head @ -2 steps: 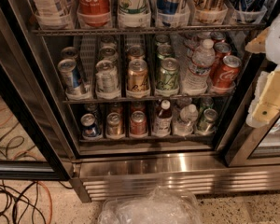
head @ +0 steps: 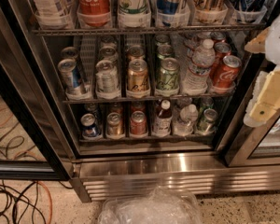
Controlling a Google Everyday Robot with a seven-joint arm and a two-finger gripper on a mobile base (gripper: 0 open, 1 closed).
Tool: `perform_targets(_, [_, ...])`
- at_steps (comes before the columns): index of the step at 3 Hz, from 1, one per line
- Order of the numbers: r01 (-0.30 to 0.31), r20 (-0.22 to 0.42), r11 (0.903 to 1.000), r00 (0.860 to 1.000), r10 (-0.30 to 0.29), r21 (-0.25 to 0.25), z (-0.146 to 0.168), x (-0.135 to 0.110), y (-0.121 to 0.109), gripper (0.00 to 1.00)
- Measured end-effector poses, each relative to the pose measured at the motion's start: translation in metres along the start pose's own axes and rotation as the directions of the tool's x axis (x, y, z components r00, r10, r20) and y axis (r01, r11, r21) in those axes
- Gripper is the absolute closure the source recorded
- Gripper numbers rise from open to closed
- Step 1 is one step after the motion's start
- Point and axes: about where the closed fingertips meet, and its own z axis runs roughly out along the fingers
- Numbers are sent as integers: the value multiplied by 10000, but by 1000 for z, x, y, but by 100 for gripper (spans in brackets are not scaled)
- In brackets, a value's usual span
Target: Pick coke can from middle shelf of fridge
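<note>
The fridge stands open in front of me. Its middle shelf holds lanes of cans. The coke can is red with white script and stands at the front of the far right lane, with more red cans behind it. A water bottle stands just left of it. My gripper shows as cream and white parts at the right edge, right of the coke can, level with it and in front of the door frame, holding nothing that I can see.
A bigger red Coca-Cola container stands on the top shelf among other bottles. Gold, green and silver cans fill the middle lanes. The bottom shelf holds cans and small bottles. A clear plastic bag and cables lie on the floor.
</note>
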Motion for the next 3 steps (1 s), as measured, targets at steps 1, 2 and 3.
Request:
perform_targets(1, [-507, 784, 9987, 9956, 505, 8, 7, -6, 3, 0])
perform_targets(2, [-1709, 2571, 9853, 9519, 1666, -56, 24, -20, 13, 0])
perform_targets(3, [-2429, 3645, 9700, 9028, 2284, -63, 37, -31, 15, 0])
